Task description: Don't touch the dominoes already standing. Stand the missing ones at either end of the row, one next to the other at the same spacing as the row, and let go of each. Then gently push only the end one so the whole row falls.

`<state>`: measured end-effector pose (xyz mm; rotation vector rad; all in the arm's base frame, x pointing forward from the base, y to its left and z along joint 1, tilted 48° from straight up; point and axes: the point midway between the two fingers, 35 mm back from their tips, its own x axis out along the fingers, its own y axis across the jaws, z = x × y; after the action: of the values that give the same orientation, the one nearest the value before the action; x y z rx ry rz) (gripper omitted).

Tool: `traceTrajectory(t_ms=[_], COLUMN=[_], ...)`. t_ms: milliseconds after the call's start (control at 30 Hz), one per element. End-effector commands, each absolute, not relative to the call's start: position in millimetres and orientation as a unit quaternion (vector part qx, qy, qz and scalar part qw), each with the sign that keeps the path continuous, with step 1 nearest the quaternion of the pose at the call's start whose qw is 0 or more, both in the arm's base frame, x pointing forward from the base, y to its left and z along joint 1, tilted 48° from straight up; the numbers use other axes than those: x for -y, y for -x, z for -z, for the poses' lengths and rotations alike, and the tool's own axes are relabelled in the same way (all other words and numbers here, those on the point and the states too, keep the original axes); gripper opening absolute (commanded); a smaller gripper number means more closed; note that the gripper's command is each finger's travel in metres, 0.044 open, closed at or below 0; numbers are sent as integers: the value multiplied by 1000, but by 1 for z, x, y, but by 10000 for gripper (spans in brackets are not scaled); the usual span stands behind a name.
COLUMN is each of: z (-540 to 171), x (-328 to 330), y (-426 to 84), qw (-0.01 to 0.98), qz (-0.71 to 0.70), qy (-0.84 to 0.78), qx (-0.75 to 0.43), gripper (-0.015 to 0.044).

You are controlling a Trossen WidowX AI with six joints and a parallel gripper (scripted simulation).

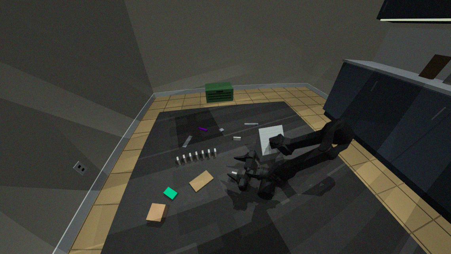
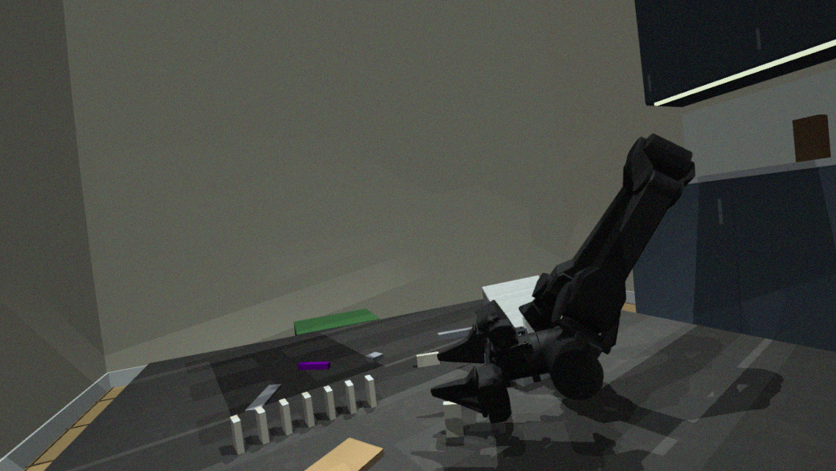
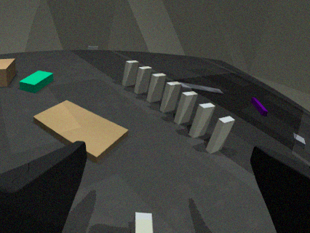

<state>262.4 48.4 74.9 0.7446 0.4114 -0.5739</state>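
Observation:
Several white dominoes [image 1: 202, 154] [image 2: 308, 409] [image 3: 185, 108] stand upright in an evenly spaced row. Another white domino [image 1: 234, 173] [image 2: 454, 421] [image 3: 144, 223] stands alone, well to the right of the row's right end in the top and exterior views; only its upper part shows at the bottom of the wrist view. My gripper [image 1: 232, 166] [image 2: 436, 373] [image 3: 172, 153] is wide open and empty, its fingers above and around that lone domino without gripping it. One more white domino [image 1: 237, 138] [image 2: 427, 359] lies on its side behind the gripper.
A tan board [image 1: 201, 180] [image 2: 345, 456] [image 3: 81, 127] lies in front of the row, with a green block [image 1: 170, 193] [image 3: 36, 81] and an orange-brown block [image 1: 156, 212] beyond. A purple bar [image 1: 202, 129] [image 2: 314, 365] [image 3: 259, 106] and grey pieces lie behind the row. A white box [image 1: 266, 141] stands beside the arm.

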Motion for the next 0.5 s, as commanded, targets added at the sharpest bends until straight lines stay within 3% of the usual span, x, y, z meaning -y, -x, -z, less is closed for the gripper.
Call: traceTrajectory(t_ms=[0, 200, 467], z=[-72, -63, -53], x=[-36, -10, 5], y=[-277, -287, -276], qw=[871, 841, 789], qz=[273, 211, 29], qy=[-288, -182, -73], qx=[-288, -463, -609], gripper=[440, 440, 440])
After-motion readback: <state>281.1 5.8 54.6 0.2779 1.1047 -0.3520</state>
